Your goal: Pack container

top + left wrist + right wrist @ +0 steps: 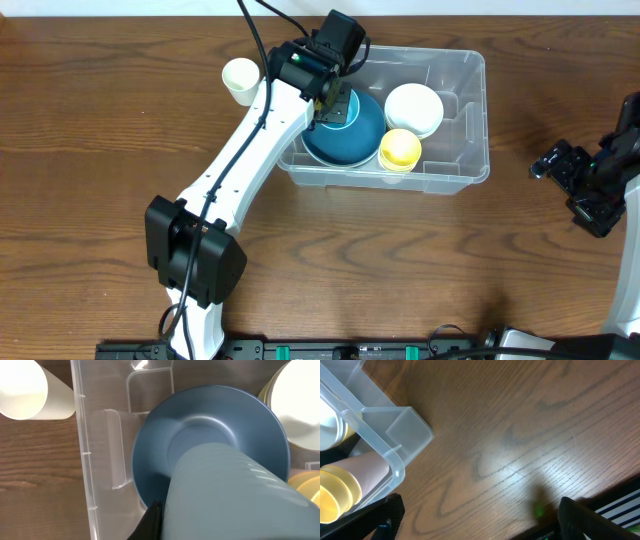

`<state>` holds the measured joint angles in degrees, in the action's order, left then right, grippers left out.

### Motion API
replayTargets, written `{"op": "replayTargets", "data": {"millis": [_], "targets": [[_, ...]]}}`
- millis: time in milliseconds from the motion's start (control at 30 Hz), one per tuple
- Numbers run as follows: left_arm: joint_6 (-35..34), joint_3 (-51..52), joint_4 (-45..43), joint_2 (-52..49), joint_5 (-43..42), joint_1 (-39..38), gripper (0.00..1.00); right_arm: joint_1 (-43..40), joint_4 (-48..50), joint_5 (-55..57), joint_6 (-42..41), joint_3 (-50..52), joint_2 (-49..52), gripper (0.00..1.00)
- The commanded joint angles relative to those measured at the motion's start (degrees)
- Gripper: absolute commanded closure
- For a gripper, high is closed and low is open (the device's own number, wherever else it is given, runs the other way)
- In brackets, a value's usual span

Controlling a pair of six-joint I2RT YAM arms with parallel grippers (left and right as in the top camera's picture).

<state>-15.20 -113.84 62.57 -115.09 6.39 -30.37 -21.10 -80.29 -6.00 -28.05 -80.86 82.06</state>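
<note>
Wood-grain table [100,150], brown, carrying all you see listed below.

1. Container [462,130]: clear plastic, rectangular, open on top. It stands at the far side of the table, a little right of the middle.
2. Blue bowl [350,140]: inside the container, at its left end, and the largest thing in it.
3. White bowl [414,108]: inside the container, just right of the blue bowl, toward the far wall.
4. Yellow cup [400,150]: inside the container, by the near wall, beside both bowls.
5. Cream cup [240,80]: on the table, outside the container, just beyond its left wall.
6. Pale blue cup [225,490]: ribbed, held above the middle of the blue bowl.
7. Left claw [335,105]: over the left end of the container, above the blue bowl. You have it clamped together on the pale blue cup. One black finger [150,520] shows beside the cup.
8. Right claw [480,525]: fingers wide apart, holding nothing, over bare table well to the right of the container.
</note>
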Motion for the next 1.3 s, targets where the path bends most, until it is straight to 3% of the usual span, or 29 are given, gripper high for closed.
{"op": "replayTargets", "data": {"millis": [0, 267, 533, 667, 1000, 1267], "targets": [[-1.6, -0.7, 0.0, -0.3, 1.7, 1.1, 0.94, -0.3, -0.1, 0.0, -0.6, 0.0, -0.6, 0.01], [-9.0, -0.7, 3.7, -0.3, 3.3, 9.6, 0.94, -0.3, -0.1, 0.0, -0.6, 0.0, -0.6, 0.01], [-9.1, -0.7, 7.5, -0.3, 2.9, 18.5, 0.94, -0.3, -0.1, 0.0, -0.6, 0.0, -0.6, 0.01], [-9.1, -0.7, 7.4, -0.3, -1.1, 20.9, 0.94, -0.3, -0.1, 0.0, -0.6, 0.0, -0.6, 0.01], [-8.9, -0.7, 9.2, -0.3, -3.1, 21.2, 0.94, -0.3, -0.1, 0.0, -0.6, 0.0, -0.6, 0.01], [-2.4, -0.7, 7.3, 0.1, -7.3, 20.0, 0.94, -0.3, -0.1, 0.0, -0.6, 0.0, -0.6, 0.01]]}}
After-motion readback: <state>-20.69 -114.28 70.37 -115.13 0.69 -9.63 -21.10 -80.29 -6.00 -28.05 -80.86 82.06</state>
